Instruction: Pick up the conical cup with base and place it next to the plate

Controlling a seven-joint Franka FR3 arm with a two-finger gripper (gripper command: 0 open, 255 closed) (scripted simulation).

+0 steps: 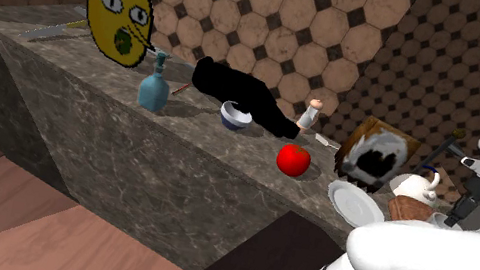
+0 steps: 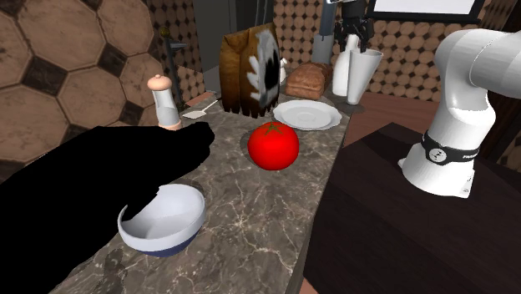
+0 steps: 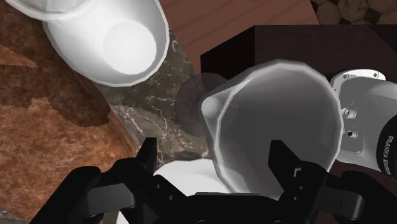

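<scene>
Arm: the white arm (image 1: 429, 262) is seen rising from the dark stand (image 2: 392, 225) and bent over the end of the worktop (image 2: 250, 200) beyond the plate (image 2: 307, 114), with the wrist turned downward.
Tool: the tool (image 3: 213, 146) is held above the cup and pointed down at it. Its two black fingers (image 3: 147, 159) are spread wide apart and nothing is gripped.
Cup: the white conical cup (image 3: 273, 121) is seen mouth-up between the fingers. A clear gap is left to one finger. The other finger is overlapped with the rim, so contact there cannot be told. In the second exterior view the cup is upright beyond the plate, at the worktop's edge.
Pitcher: a white pitcher (image 2: 342, 71) is set beyond the plate, just beside the cup.
Loaf: a brown loaf (image 2: 305, 79) is laid just behind the plate, near the pitcher.
Block: a brown-and-white block (image 2: 250, 71) is stood upright just beside the plate, on the second exterior view's left.
Tomato: a red tomato (image 2: 273, 144) is placed near the plate, on the camera's side.
Shaker and bowl: a shaker (image 2: 164, 102) and a white bowl (image 2: 163, 219) are found well apart from the plate, further along the worktop.
Black area: a pure black area (image 2: 75, 192) is spread over the worktop by the bowl.
Far end: a blue bottle (image 1: 156, 84) and a yellow face figure (image 1: 121, 1) are set furthest from the plate.
</scene>
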